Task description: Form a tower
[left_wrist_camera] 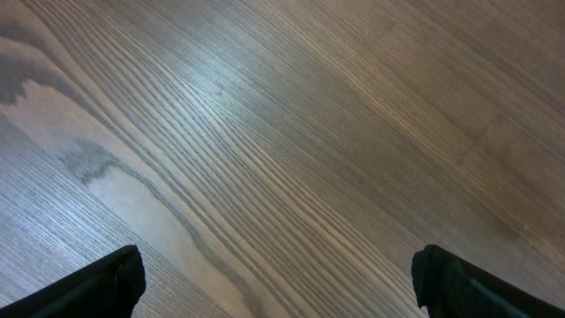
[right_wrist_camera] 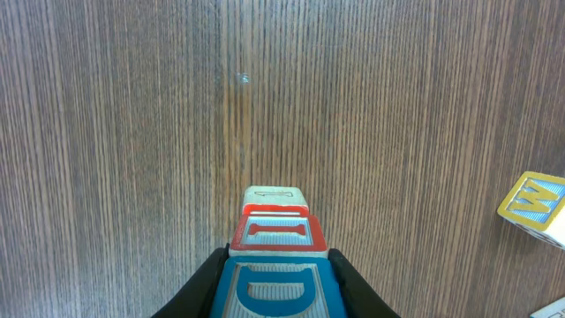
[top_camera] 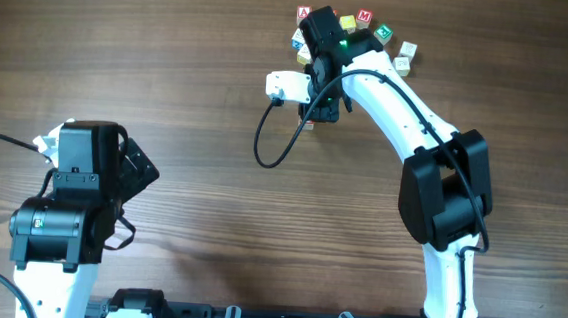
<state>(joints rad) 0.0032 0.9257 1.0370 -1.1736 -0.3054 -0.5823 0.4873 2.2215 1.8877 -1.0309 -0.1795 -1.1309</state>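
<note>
the right gripper (right_wrist_camera: 276,269) is closed partway, its fingers clamped on the blue d cube (right_wrist_camera: 275,299), the topmost of the tower (right_wrist_camera: 277,221). beneath it are a red-framed cube (right_wrist_camera: 278,235) and a pale cube (right_wrist_camera: 275,195) on the wooden table (right_wrist_camera: 115,132). a yellow-edged w cube (right_wrist_camera: 533,205) lies apart at 12 o'clock of the tower. the left gripper (left_wrist_camera: 278,283) is spread wide, holding nothing.

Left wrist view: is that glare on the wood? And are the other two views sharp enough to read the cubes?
Left wrist: yes, a pale sheen washes out the table grain upper left; fingertips dark and soft. Right wrist: even light, grain crisp, the blue D cube readable in the tower. Overhead: even light, loose cubes small, letters barely legible.
</note>
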